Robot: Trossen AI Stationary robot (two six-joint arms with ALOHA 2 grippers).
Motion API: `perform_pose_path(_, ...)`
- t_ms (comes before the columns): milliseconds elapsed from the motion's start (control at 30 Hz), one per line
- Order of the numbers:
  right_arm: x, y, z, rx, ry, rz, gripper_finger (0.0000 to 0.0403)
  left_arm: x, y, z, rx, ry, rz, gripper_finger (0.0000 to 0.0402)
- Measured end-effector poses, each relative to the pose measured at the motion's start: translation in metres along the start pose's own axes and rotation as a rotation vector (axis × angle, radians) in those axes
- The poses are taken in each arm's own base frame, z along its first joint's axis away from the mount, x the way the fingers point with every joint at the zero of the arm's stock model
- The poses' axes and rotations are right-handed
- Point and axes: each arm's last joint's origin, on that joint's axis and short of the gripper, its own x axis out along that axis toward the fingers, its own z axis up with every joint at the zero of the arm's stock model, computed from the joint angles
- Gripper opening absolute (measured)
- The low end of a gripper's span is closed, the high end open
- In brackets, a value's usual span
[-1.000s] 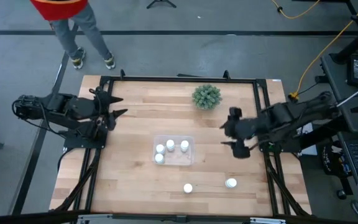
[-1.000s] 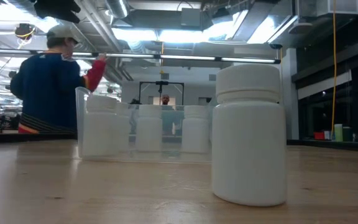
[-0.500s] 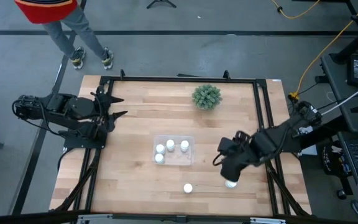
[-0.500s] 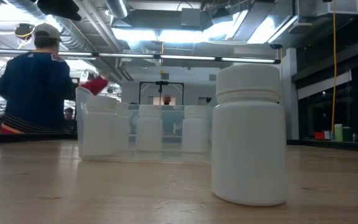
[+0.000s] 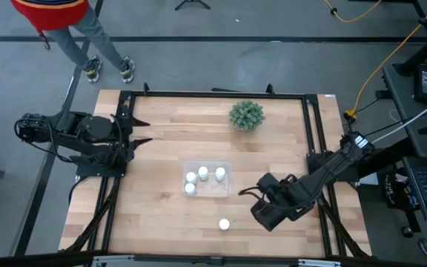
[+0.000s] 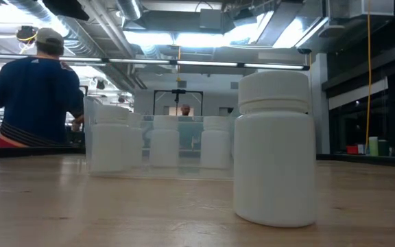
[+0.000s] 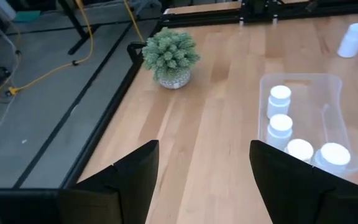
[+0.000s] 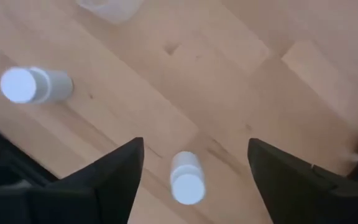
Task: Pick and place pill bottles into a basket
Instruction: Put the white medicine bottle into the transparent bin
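1. our right gripper hangs low over the front right part of the table, its fingers spread wide apart and holding nothing.
2. straight beneath it, in the gap between those fingers, stands one pill bottle, cap up; neither finger touches it.
3. from above, our right arm covers that bottle, so it shows only in the wrist views.
4. a second loose bottle stands on the wood just to the left of the right gripper, apart from it.
5. the basket sits further to the gripper's left and a little toward the table's middle, with four bottles upright inside.
6. our left gripper waits at the left edge of the table, well apart from the basket, fingers open and empty.
7. a green spiky plant stands near the far edge, well beyond both grippers.
8. a person stands in the room behind the table.
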Motion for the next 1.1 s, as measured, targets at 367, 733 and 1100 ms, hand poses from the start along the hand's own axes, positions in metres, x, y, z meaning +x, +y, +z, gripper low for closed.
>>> perform_pose_path(367, 0.005, 0.001, -0.014, 0.157, 0.087, -0.013, 0.029, 0.0, -0.001, 0.0, -0.006, 0.003, -0.031, 0.0244)
perform_pose_path(733, 0.038, 0.005, -0.042, 0.292, 0.174, 0.015, 0.0289, 0.0, -0.001, 0.0, 0.01, 0.002, -0.024, 0.0244)
perform_pose_path(1100, 0.068, 0.0, -0.05, 0.288, 0.254, -0.015, 0.0289, 0.0, -0.001, 0.0, -0.037, 0.002, -0.023, 0.0244)
